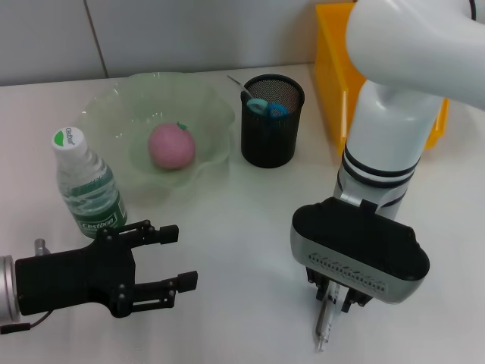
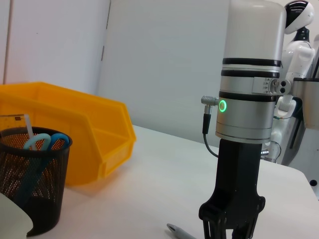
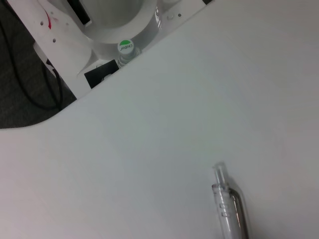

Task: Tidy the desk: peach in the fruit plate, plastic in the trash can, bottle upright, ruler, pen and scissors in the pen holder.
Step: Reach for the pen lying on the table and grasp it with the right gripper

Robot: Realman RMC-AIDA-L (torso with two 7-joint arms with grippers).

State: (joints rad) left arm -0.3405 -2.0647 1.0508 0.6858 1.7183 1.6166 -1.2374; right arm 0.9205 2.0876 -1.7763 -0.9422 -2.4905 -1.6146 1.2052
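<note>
A clear pen (image 1: 324,327) lies on the white table near its front edge, and also appears in the right wrist view (image 3: 230,211). My right gripper (image 1: 334,292) hangs straight down over the pen's far end, open, with one finger on each side of it. A pink peach (image 1: 170,146) rests in the green glass fruit plate (image 1: 106,114). The bottle (image 1: 87,186) stands upright to the plate's left. The black mesh pen holder (image 1: 271,133) holds blue-handled scissors (image 1: 267,108) and a thin clear ruler (image 1: 241,86). My left gripper (image 1: 184,258) waits open at the front left, holding nothing. Some plastic is in view.
The yellow trash can (image 1: 337,68) stands at the back right, behind my right arm. The bottle stands close behind my left gripper. A white wall runs along the table's back.
</note>
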